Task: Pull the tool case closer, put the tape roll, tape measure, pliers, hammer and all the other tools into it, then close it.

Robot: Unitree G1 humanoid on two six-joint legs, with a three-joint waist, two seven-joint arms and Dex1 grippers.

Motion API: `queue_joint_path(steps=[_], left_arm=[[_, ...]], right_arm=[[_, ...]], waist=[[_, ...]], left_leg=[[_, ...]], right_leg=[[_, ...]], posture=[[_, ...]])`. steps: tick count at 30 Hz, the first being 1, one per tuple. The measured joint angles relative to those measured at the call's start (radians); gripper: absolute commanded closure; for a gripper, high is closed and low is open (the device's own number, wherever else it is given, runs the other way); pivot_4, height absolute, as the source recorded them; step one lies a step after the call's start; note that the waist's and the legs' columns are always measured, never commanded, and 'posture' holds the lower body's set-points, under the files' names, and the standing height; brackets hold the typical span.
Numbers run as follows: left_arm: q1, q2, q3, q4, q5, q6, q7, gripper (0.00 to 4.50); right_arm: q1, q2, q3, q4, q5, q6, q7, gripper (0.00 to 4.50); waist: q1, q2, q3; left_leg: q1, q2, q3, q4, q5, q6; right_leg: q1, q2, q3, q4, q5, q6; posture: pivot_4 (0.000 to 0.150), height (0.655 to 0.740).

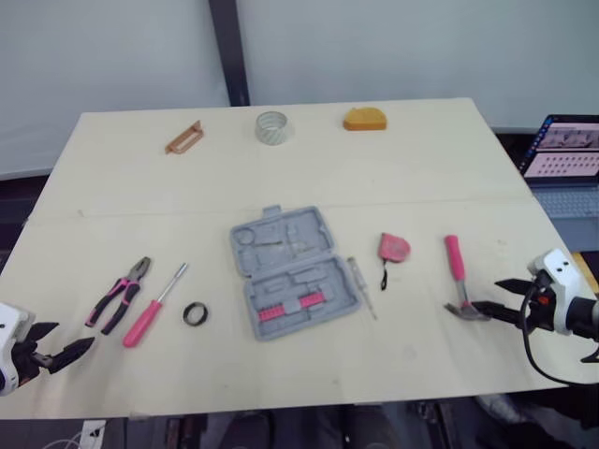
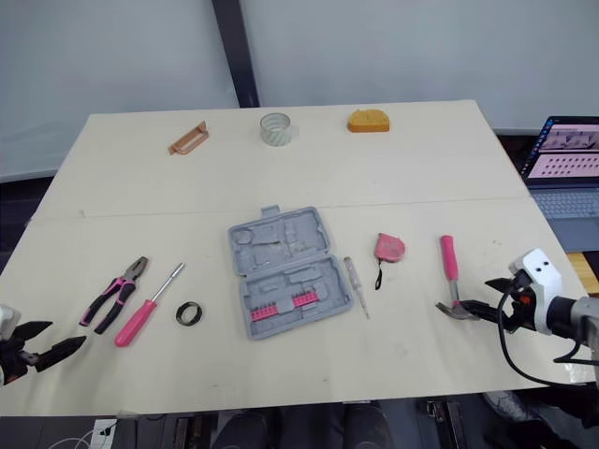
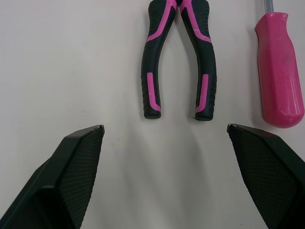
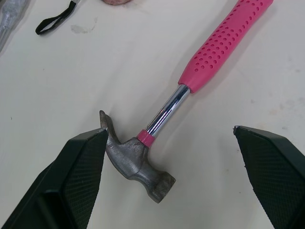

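The pliers [image 1: 120,292] lie left of the tool case [image 1: 290,271], hammer [image 1: 456,267] right.

It looked like a lab or test room. A plain worktop [image 1: 421,178] stood before a blank pale wall [image 1: 112,56] with a dark post [image 1: 227,51], and an open laptop [image 1: 562,150] sat beyond its right edge.

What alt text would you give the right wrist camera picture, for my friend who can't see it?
A hammer with a pink handle and a steel head lies on a pale table, its head between the two black fingers of the open right gripper. A black strap loop lies farther off on the table.
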Motion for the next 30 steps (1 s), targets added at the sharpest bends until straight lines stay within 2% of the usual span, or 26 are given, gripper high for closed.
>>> queue_joint_path(steps=[30], left_arm=[[0.006, 0.000, 0.000, 0.023, 0.002, -0.005, -0.008, 0.06]], right_arm=[[-0.044, -0.005, 0.000, 0.131, -0.020, -0.095, 0.010, 0.00]], waist=[[-0.001, 0.000, 0.000]], left_leg=[[0.000, 0.000, 0.001, 0.000, 0.000, 0.000]], right_leg=[[0.000, 0.000, 0.000, 0.000, 0.000, 0.000]], posture=[[0.150, 0.7400]])
